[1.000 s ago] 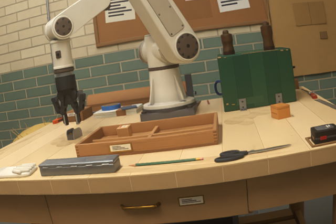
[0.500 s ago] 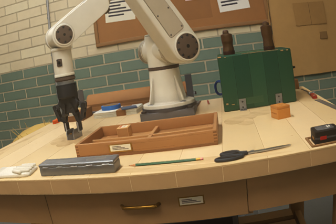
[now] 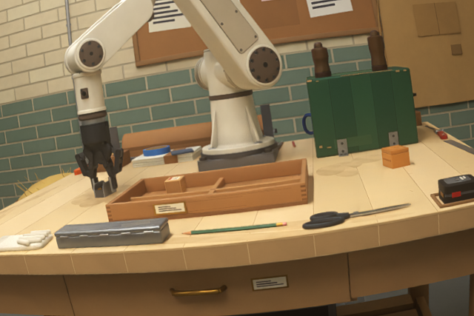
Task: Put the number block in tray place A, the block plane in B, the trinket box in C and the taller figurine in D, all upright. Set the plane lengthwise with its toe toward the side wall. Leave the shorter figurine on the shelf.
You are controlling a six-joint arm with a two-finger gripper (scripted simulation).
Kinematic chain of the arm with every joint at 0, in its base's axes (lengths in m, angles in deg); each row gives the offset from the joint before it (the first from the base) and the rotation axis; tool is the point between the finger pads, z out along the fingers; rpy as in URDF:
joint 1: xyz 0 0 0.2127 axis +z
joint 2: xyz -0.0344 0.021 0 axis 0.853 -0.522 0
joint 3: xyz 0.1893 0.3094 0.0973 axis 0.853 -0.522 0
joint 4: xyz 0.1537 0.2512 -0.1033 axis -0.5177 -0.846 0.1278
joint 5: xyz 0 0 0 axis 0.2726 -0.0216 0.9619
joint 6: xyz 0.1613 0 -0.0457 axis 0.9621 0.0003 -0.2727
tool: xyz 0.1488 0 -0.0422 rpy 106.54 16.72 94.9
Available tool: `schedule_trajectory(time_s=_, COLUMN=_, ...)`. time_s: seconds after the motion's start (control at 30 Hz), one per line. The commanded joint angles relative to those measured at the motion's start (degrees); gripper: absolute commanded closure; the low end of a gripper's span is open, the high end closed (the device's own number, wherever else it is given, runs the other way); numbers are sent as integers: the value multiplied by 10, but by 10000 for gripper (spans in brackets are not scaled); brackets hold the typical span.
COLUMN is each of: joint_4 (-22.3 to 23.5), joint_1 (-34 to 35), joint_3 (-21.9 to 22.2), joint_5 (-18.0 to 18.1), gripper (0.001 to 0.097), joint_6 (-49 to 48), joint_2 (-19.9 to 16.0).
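Observation:
On the left of the bench a small grey block plane [image 3: 104, 188] stands just outside the left end of the wooden tray [image 3: 214, 190]. My gripper [image 3: 102, 181] is lowered straight down around the plane with its fingers open, holding nothing. A small tan number block [image 3: 175, 183] sits upright in the tray's left compartment. An orange trinket box [image 3: 395, 156] rests on the bench in front of the green shelf cabinet [image 3: 362, 110]. Two dark brown figurines stand on top of the cabinet, a shorter one [image 3: 321, 59] and a taller one [image 3: 377, 50].
The tray's left wall stands right beside the plane. Along the front edge lie a grey metal case [image 3: 112, 232], a white glove [image 3: 26, 240], a green pencil [image 3: 234, 228] and scissors [image 3: 352, 216]. A black battery pack [image 3: 455, 188] sits far right.

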Motion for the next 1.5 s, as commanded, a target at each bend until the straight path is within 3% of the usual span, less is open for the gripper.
schedule_trajectory(time_s=0.0, joint_4=0, joint_1=0, joint_3=1, joint_5=0, gripper=481, joint_6=0, joint_2=1)
schedule_trajectory(time_s=0.4, joint_4=0, joint_1=0, joint_3=0, joint_5=0, gripper=486, joint_6=0, joint_2=0)
schedule_trajectory(time_s=1.1, joint_4=0, joint_1=0, joint_3=0, joint_5=0, gripper=901, joint_6=0, joint_2=0)
schedule_trajectory(time_s=1.47, joint_4=0, joint_1=0, joint_3=0, joint_5=-1, gripper=901, joint_6=0, joint_2=1)
